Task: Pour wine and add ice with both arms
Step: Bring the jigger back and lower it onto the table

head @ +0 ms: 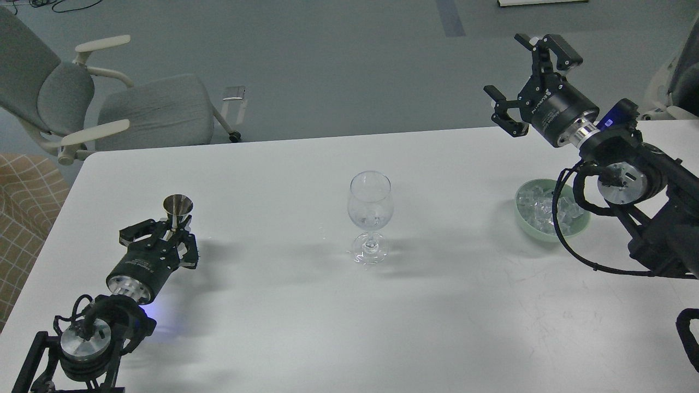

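Observation:
A clear wine glass (370, 210) stands upright mid-table; something pale and clear lies low in its bowl. My left gripper (170, 232) is low over the table's left side, shut on the waist of a small steel jigger (177, 209) that stands about upright. My right gripper (527, 71) is open and empty, raised high beyond the table's far right edge. A pale green bowl (579, 226) holds ice cubes (538, 206) at the right, partly hidden by my right arm's cable.
The white table (338, 316) fills most of the view. A grey office chair (109, 103) stands behind its far left corner. A second chair (680, 82) shows at the far right edge.

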